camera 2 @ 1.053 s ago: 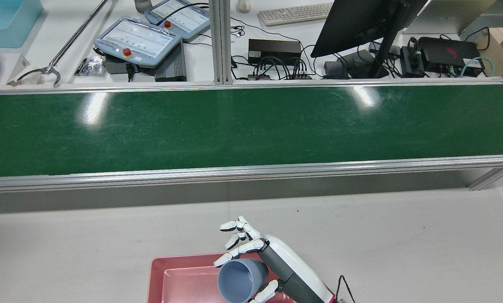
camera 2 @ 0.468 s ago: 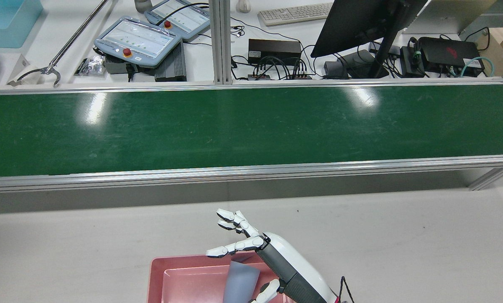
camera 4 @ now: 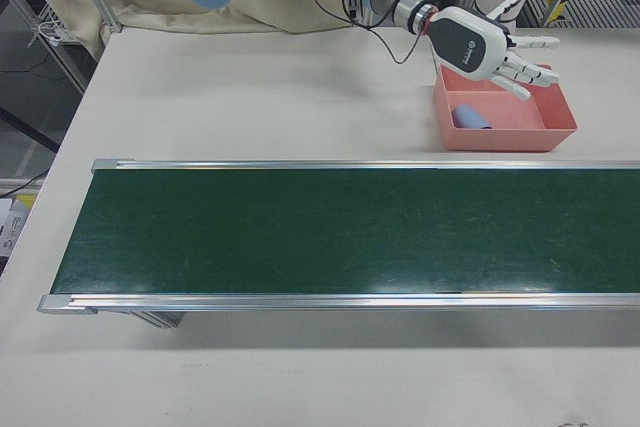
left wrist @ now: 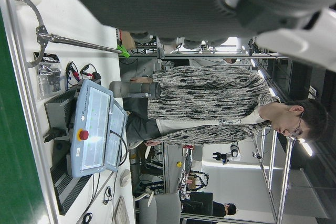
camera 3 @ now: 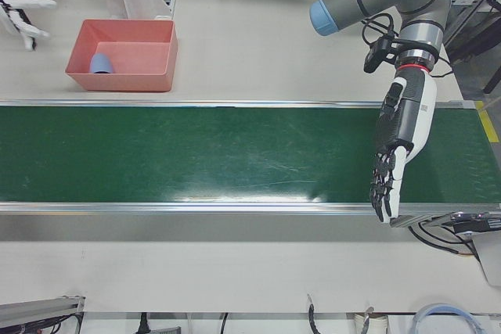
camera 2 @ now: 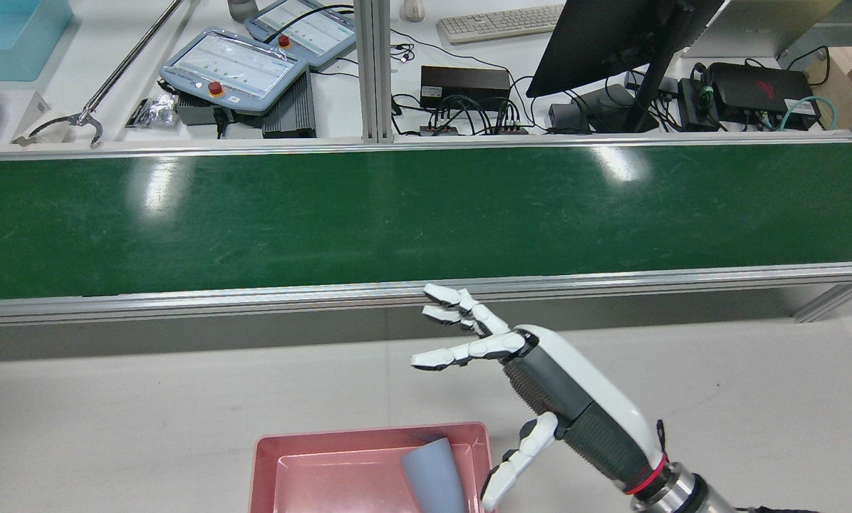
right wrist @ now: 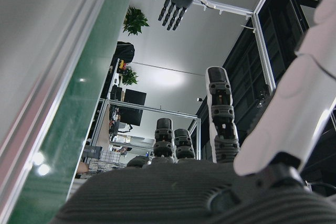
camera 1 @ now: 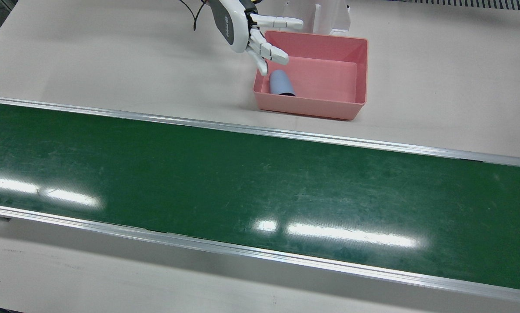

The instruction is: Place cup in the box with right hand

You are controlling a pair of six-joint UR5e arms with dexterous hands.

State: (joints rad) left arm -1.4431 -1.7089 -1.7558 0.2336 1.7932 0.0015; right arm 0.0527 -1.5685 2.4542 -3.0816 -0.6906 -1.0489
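The blue-grey cup [camera 1: 281, 82] lies on its side inside the pink box [camera 1: 312, 111], against the wall nearest my right arm. It also shows in the rear view [camera 2: 437, 474] and the right-front view [camera 4: 470, 117]. My right hand [camera 1: 260, 39] is open and empty, fingers spread, raised above the box's corner and apart from the cup. It shows in the rear view [camera 2: 533, 370] beside the box [camera 2: 369, 436]. My left hand [camera 3: 395, 146] is open and empty, fingers pointing nearly level over the belt's far end.
The green conveyor belt [camera 1: 242, 182] runs across the table beyond the box. Past it in the rear view stand two teach pendants [camera 2: 234, 71], a monitor [camera 2: 611, 43] and cables. Bare white table [camera 2: 148, 399] surrounds the box.
My right hand opened and let go of the cup, which dropped into the box. The hand then rose and moved away from the box toward the belt.
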